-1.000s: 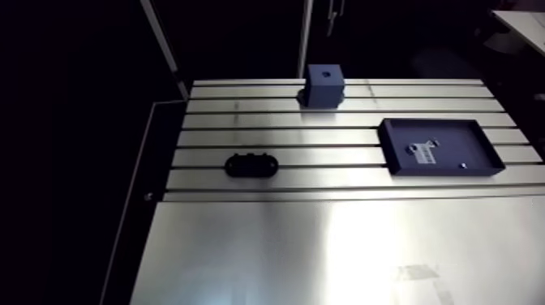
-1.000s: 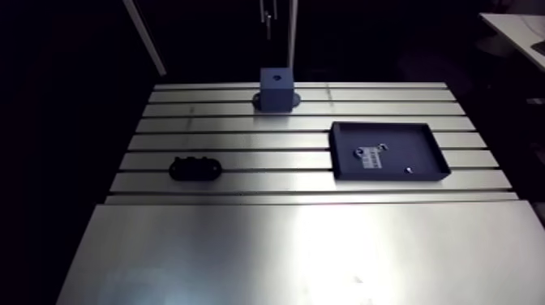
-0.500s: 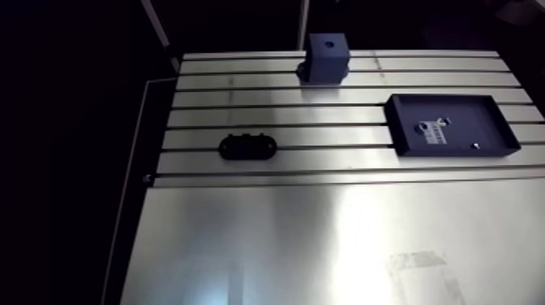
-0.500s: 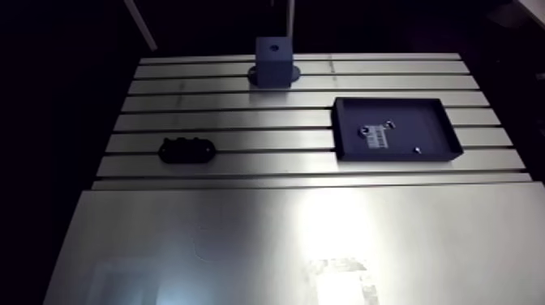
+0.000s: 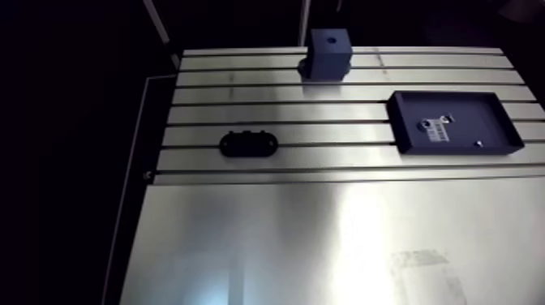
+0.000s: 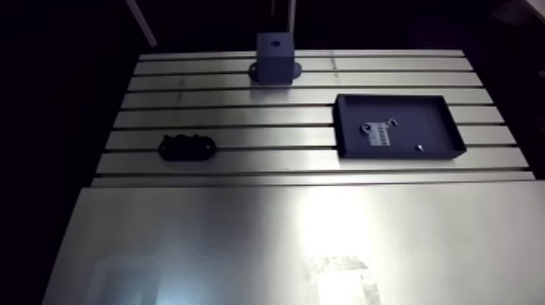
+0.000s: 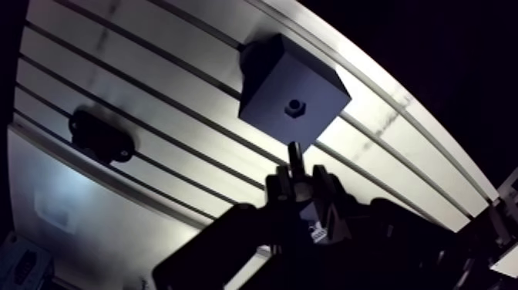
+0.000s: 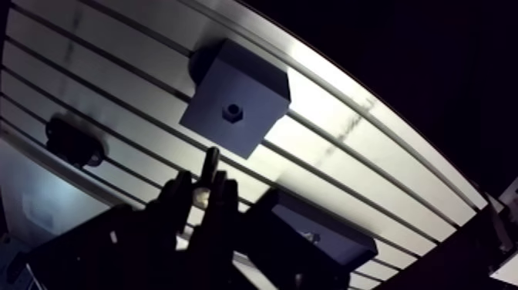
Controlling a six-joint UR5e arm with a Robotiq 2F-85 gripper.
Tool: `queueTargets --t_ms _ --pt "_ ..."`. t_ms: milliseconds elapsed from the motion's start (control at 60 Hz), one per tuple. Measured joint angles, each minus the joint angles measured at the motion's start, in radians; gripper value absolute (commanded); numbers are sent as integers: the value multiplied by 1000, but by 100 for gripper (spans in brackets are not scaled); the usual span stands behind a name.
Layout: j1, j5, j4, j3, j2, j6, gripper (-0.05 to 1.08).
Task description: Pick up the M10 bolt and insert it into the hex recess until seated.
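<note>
In the wrist view my gripper (image 7: 297, 183) is shut on a dark M10 bolt (image 7: 294, 156). The bolt's shank sticks out past the fingertips toward a dark blue block (image 7: 282, 86). That block has a small hex recess (image 7: 294, 106) in its upper face, a short way ahead of the bolt's tip, with a gap between them. In the arm view the same block (image 5: 328, 55) stands at the far edge of the slotted table; the gripper does not show there.
A dark blue tray (image 5: 474, 113) with a white label and small parts lies at the right. A black oval fixture (image 5: 248, 143) sits on the slots at the left. A smooth metal plate (image 5: 308, 243) covers the near part of the table.
The arm view has shifted, so the block and tray sit nearer the top edge than before; that is camera motion. Nothing on the table has moved.
</note>
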Motion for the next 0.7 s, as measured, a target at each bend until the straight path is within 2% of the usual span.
queueTargets --t_ms 700 --pt "0 -5 -8 -2 45 5 84"
